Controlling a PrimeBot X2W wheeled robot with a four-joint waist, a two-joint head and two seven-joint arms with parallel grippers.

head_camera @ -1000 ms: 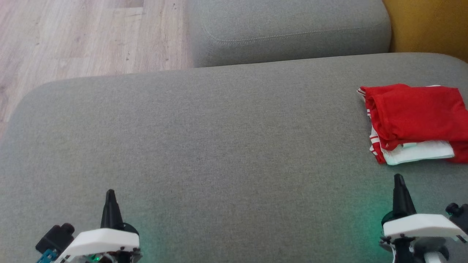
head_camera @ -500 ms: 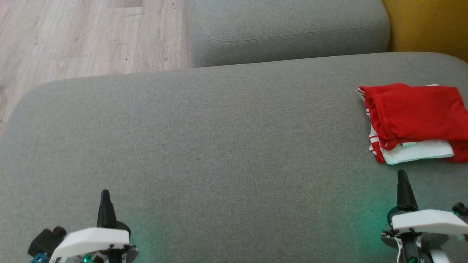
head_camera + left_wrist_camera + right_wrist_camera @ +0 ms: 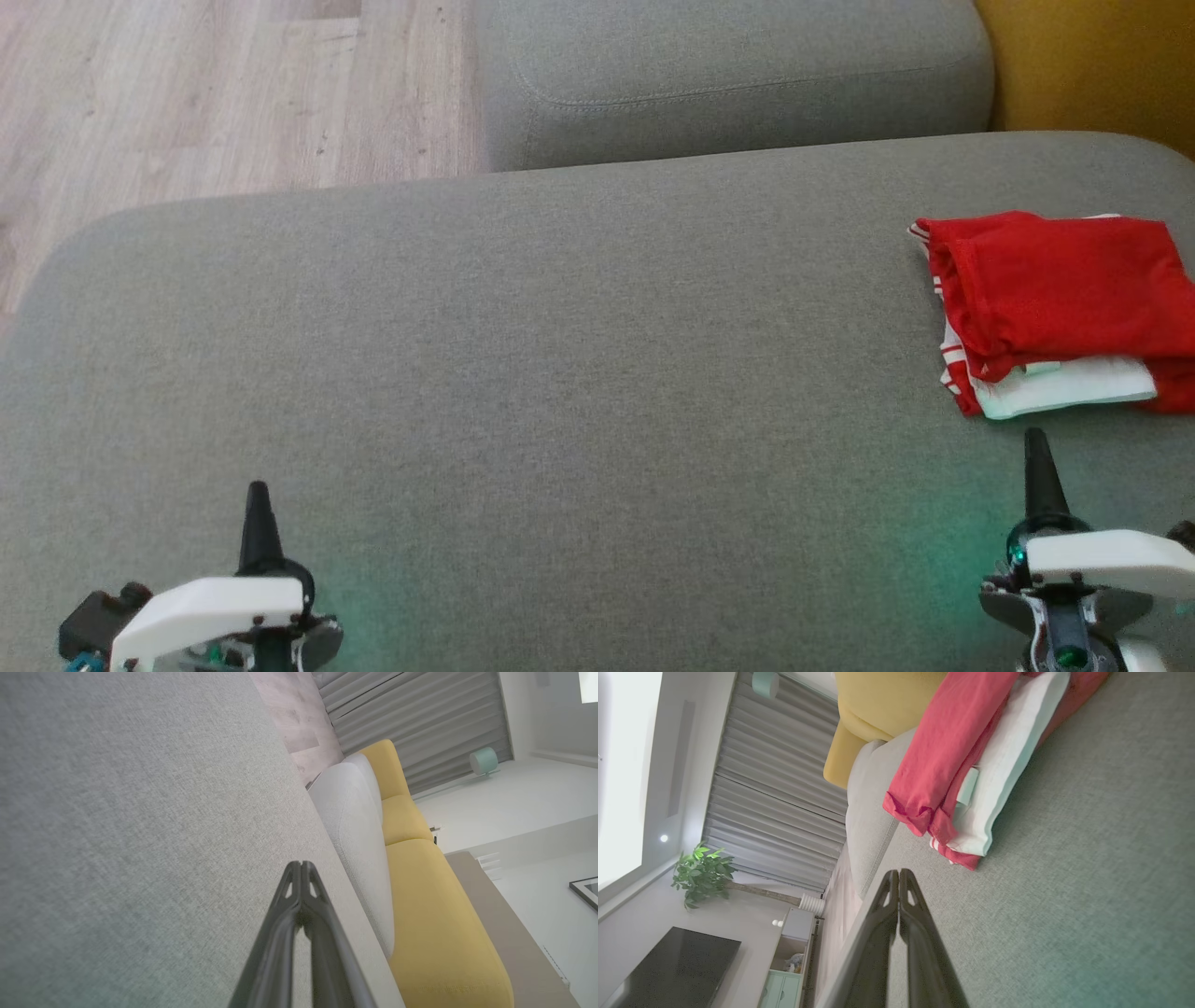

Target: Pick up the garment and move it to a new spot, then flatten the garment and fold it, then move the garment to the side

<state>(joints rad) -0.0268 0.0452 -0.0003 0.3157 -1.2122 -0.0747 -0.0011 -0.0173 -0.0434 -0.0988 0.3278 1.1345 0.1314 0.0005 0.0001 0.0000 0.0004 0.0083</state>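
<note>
Now the folded garment (image 3: 1055, 313), red with white panels and white stripes along one edge, lies at the right side of the broad grey seat cushion (image 3: 560, 373). Its far right part is cut off by the edge of the head view. The right gripper (image 3: 1034, 439) points towards the garment's near edge, close to it but not touching. Its two dark fingers are pressed together tip to tip with nothing between them. The left gripper (image 3: 257, 490) sits at the lower left over bare grey fabric, well apart from the garment, and its fingers are likewise closed and empty. Green light tints the cushion beside each wrist. Beyond the seat a second grey cushion (image 3: 728, 84) runs across the top, with yellow upholstery (image 3: 1092, 65) to its right and pale wood floor (image 3: 187, 93) at the upper left. The right wrist view also takes in grey pleated curtains (image 3: 775, 788), a potted plant (image 3: 703, 875) and a dark television screen (image 3: 672, 970).
</note>
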